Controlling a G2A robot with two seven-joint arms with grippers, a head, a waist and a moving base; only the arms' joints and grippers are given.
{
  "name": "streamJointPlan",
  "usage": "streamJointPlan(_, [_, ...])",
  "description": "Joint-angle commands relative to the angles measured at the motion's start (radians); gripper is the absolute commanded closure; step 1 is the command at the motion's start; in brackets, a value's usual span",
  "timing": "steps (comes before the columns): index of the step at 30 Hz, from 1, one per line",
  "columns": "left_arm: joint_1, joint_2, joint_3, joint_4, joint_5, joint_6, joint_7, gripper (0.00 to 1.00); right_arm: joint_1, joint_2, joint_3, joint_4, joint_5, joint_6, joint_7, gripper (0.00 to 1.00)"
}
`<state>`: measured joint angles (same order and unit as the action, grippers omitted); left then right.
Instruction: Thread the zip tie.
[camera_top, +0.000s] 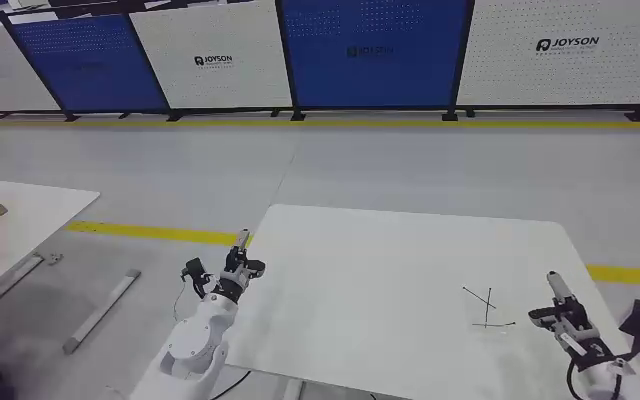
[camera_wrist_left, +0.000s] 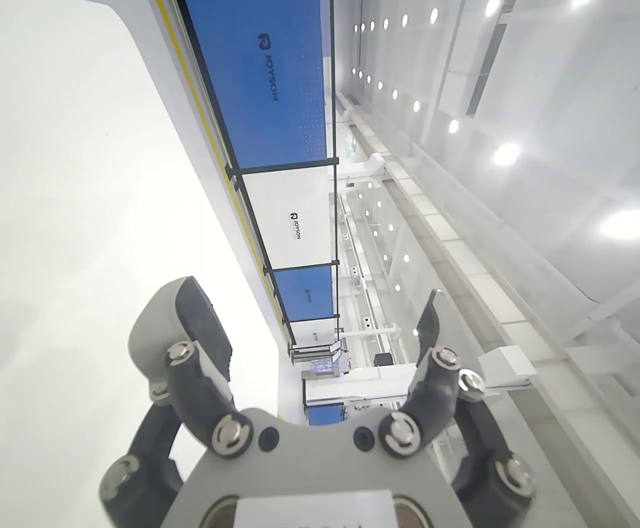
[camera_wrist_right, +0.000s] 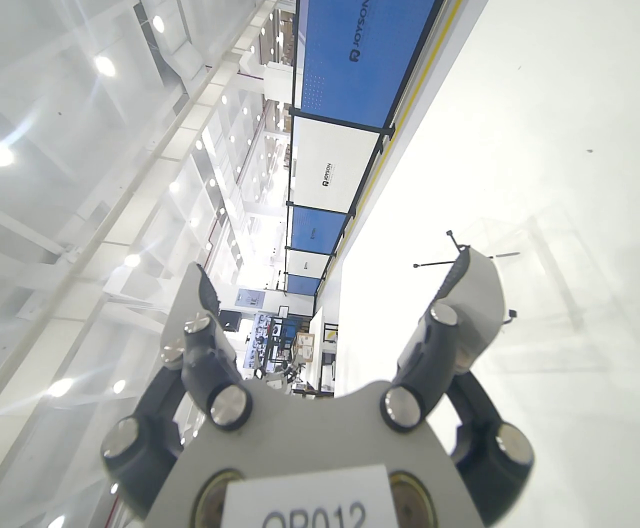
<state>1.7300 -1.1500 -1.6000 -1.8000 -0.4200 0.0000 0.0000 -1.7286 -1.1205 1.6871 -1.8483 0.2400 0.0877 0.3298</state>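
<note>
Several thin black zip ties (camera_top: 488, 308) lie crossed over one another on the white table (camera_top: 380, 290), toward its right side and near the right gripper (camera_top: 554, 280), whose fingers are spread wide with nothing between them. At the table's left edge, well apart from the ties, the left gripper (camera_top: 241, 240) is likewise spread and empty.

We see a white rectangular table with rounded corners (camera_top: 380, 290). Thin black plastic zip ties (camera_top: 488, 308) lie flat on it toward its right side. Two of them cross, and a third lies by their near ends. The right gripper (camera_top: 552, 278) hangs at the table's right edge, near the ties but apart from them. The left gripper (camera_top: 241, 240) sits at the table's left edge, well apart from the ties. Behind, blue and white perforated panels (camera_top: 375, 55) stand along a yellow floor line (camera_top: 400, 123).
</note>
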Motion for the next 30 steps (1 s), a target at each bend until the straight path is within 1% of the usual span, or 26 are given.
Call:
streamJointPlan(1, [0.0, 0.0, 0.0, 0.0, 0.0, 0.0, 0.0, 0.0, 0.0, 0.0, 0.0, 0.0, 0.0, -0.001, -0.001, 0.0])
streamJointPlan(7, [0.0, 0.0, 0.0, 0.0, 0.0, 0.0, 0.0, 0.0, 0.0, 0.0, 0.0, 0.0, 0.0, -0.001, -0.001, 0.0])
streamJointPlan(8, [0.0, 0.0, 0.0, 0.0, 0.0, 0.0, 0.0, 0.0, 0.001, 0.001, -0.004, -0.005, -0.011, -0.006, 0.014, 0.0])
streamJointPlan(10, [0.0, 0.0, 0.0, 0.0, 0.0, 0.0, 0.0, 0.0, 0.011, 0.008, -0.004, -0.001, -0.066, -0.023, 0.091, 0.0])
streamJointPlan(12, [0.0, 0.0, 0.0, 0.0, 0.0, 0.0, 0.0, 0.0, 0.023, 0.016, 0.017, 0.009, -0.094, -0.054, 0.191, 0.0])
streamJointPlan(15, [0.0, 0.0, 0.0, 0.0, 0.0, 0.0, 0.0, 0.0, 0.037, 0.029, 0.052, 0.013, -0.131, -0.078, 0.323, 0.0])
streamJointPlan(16, [0.0, 0.0, 0.0, 0.0, 0.0, 0.0, 0.0, 0.0, 0.041, 0.032, 0.062, 0.016, -0.13, -0.079, 0.354, 0.0])
streamJointPlan(20, [0.0, 0.0, 0.0, 0.0, 0.0, 0.0, 0.0, 0.0, 0.07, 0.05, 0.083, 0.012, -0.222, -0.095, 0.501, 0.0])
streamJointPlan(21, [0.0, 0.0, 0.0, 0.0, 0.0, 0.0, 0.0, 0.0, 0.089, 0.055, 0.085, 0.021, -0.251, -0.077, 0.532, 0.0])
streamJointPlan(23, [0.0, 0.0, 0.0, 0.0, 0.0, 0.0, 0.0, 0.0, 0.113, 0.058, 0.083, 0.029, -0.279, -0.06, 0.537, 0.0])
streamJointPlan(30, [0.0, 0.0, 0.0, 0.0, 0.0, 0.0, 0.0, 0.0, 0.113, 0.058, 0.083, 0.029, -0.279, -0.06, 0.537, 0.0])
